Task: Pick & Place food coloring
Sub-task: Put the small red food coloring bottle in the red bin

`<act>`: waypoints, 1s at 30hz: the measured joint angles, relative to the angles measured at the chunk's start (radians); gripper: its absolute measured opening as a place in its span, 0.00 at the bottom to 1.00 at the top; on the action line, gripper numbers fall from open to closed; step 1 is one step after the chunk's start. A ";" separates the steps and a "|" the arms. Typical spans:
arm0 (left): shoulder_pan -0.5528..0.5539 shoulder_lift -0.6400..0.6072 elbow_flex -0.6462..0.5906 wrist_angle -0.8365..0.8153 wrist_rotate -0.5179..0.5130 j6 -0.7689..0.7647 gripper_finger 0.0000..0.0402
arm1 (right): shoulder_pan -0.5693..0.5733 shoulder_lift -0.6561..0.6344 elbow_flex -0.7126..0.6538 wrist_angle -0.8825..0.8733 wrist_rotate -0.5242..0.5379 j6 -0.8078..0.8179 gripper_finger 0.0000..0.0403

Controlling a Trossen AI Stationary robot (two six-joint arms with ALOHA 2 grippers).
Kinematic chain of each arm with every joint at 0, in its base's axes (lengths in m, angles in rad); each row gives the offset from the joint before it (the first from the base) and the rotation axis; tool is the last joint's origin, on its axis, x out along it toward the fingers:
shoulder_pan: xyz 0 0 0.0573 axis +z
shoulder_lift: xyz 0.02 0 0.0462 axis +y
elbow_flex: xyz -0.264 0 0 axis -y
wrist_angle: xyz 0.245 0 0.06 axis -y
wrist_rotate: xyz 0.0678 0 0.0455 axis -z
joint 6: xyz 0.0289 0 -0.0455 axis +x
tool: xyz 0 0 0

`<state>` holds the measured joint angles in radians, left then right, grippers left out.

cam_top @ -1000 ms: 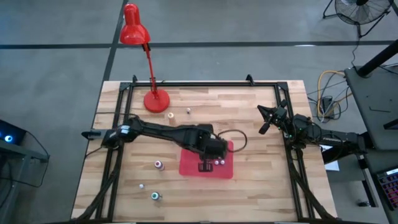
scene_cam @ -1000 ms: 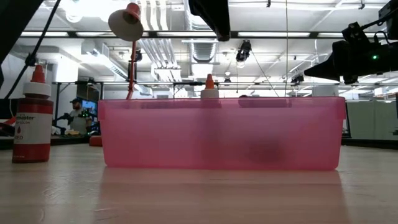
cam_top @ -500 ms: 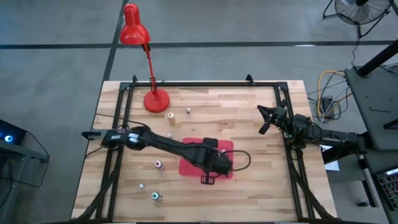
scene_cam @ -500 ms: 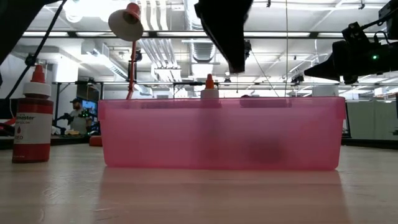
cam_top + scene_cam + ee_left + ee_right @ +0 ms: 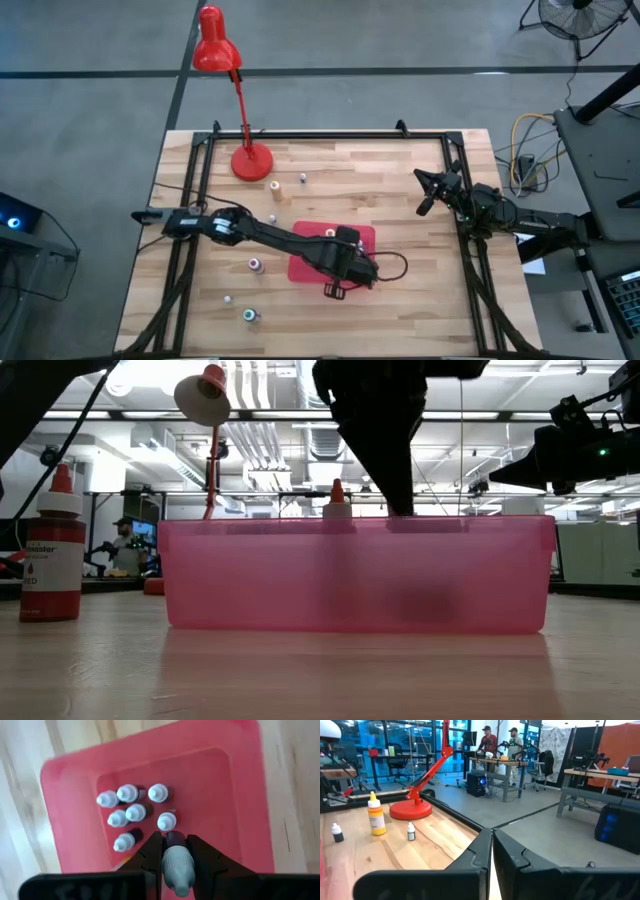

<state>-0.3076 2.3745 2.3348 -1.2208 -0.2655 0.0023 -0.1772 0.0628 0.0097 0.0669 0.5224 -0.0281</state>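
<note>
While over pink bin [image 5: 240, 795], left fingers [image 5: 202, 855] around bottle [image 5: 176, 865].

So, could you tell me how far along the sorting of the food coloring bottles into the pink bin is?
Partly done. Seven small white-capped bottles already stand in the pink bin. The left hand is shut on another bottle above the bin, not yet released. At least five bottles remain on the table: three left of the bin and two near the red lamp. The right hand waits shut at the table's right edge.

The desk [image 5: 400, 180] is pale planked wood, matt; the bin [image 5: 350, 575] is translucent pink plastic (slightly glossy); the lamp [image 5: 212, 45] is shiny red enamel.
</note>
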 joint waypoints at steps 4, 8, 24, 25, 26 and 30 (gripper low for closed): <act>-0.011 0.002 0.000 0.011 -0.001 0.093 0.10 | 0.000 0.000 0.000 0.000 0.000 0.002 0.02; -0.017 0.007 0.000 0.030 0.003 0.192 0.10 | 0.000 0.000 0.000 0.000 0.000 -0.002 0.02; -0.018 0.083 0.000 0.094 0.003 0.400 0.10 | 0.000 0.000 0.000 0.000 0.000 -0.004 0.02; -0.018 0.090 0.000 0.094 0.003 0.405 0.10 | 0.000 0.000 0.000 0.000 0.000 0.001 0.02; -0.018 0.095 0.000 0.093 0.003 0.410 0.10 | 0.000 0.000 0.000 0.000 0.000 0.007 0.02; -0.018 0.111 0.000 0.094 0.003 0.439 0.10 | 0.000 0.000 0.000 0.000 0.000 -0.005 0.02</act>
<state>-0.3252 2.4851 2.3348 -1.1270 -0.2629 0.4409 -0.1768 0.0628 0.0097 0.0666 0.5224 -0.0331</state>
